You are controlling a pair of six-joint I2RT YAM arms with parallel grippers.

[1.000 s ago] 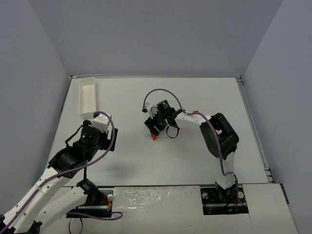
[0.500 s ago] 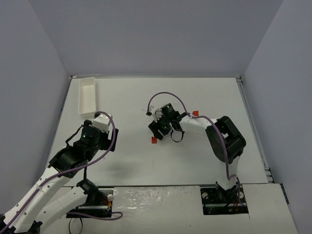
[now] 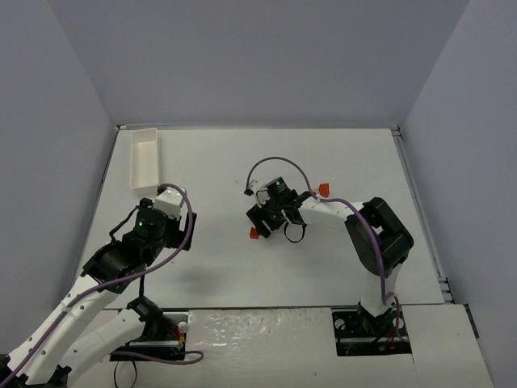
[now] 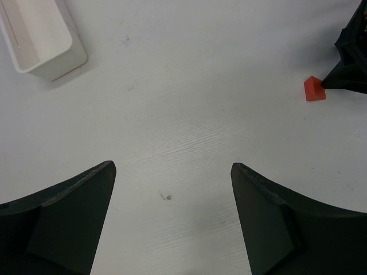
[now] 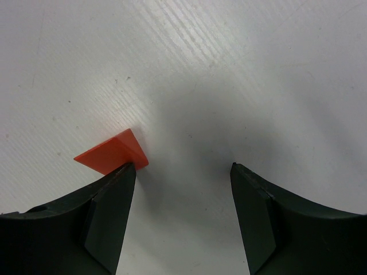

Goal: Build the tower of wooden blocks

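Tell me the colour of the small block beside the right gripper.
The block is bright red-orange, clearest in the right wrist view.

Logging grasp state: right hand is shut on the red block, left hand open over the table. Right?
No: the right hand is open; the red block lies ungripped at one fingertip, as the right wrist view shows. The left hand is open over the table.

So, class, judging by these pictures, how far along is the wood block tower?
Done: nothing stacked; one red block and a second red block lie apart. In hand: the open right hand has a fingertip against the first, not gripping. The left hand hangs open. Left: all the stacking.
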